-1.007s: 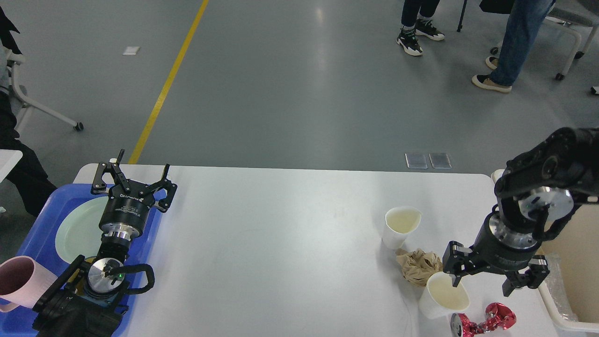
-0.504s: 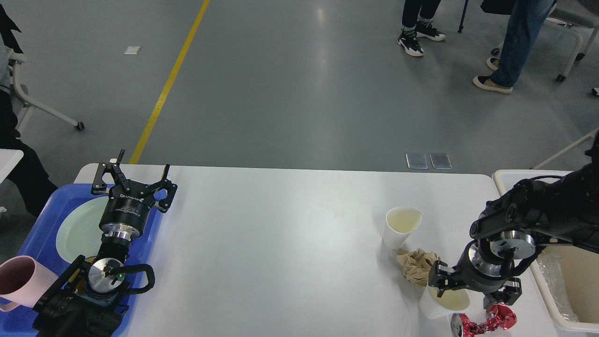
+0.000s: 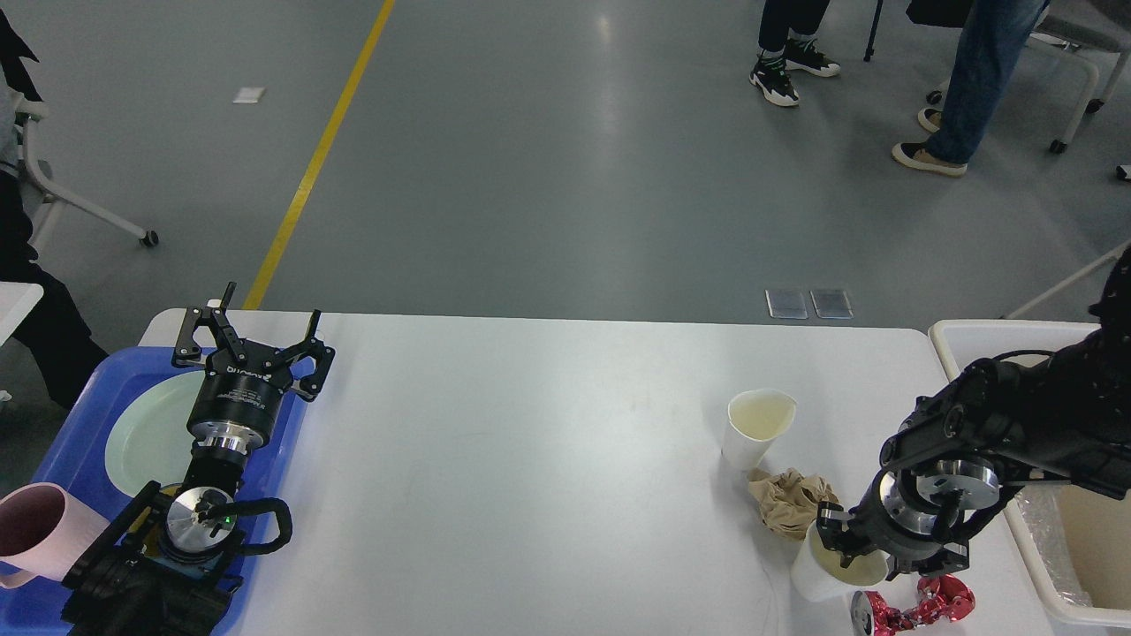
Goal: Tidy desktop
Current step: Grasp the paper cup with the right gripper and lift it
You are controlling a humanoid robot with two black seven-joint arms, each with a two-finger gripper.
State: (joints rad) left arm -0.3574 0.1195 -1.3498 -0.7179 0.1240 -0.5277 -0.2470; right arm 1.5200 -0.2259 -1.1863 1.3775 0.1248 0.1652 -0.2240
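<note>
Cup position is the finding that governs the next move: the near paper cup [image 3: 826,570] stands upright at the near right of the desktop [image 3: 530,459], directly beneath my right gripper [image 3: 870,552], which points down over its mouth. One finger appears to sit inside the rim and the other outside toward the right, so the cup wall seems to lie between them; whether the fingers have actually pinched the wall I cannot tell, since the gripper body hides the contact. The cup's long axis is vertical, so in my judgement any lift should go straight up. Just beside it on the far left lies a crumpled brown paper ball [image 3: 789,501], touching or nearly touching the cup, and a crushed red drink can [image 3: 919,605] lies just near and right of it at the table edge. A second paper cup [image 3: 755,428] stands farther off, beyond the paper ball. The cream bin [image 3: 981,340] sits to the right of the desktop, near the right arm, and I judge it the likely destination. My left gripper [image 3: 252,340] is released, fingers spread, held above the blue tray [image 3: 62,450] at the far left, where a pale plate [image 3: 146,433] and a pink mug [image 3: 35,530] rest. It is well apart from the litter, so the right arm is plainly the nearer one.
</note>
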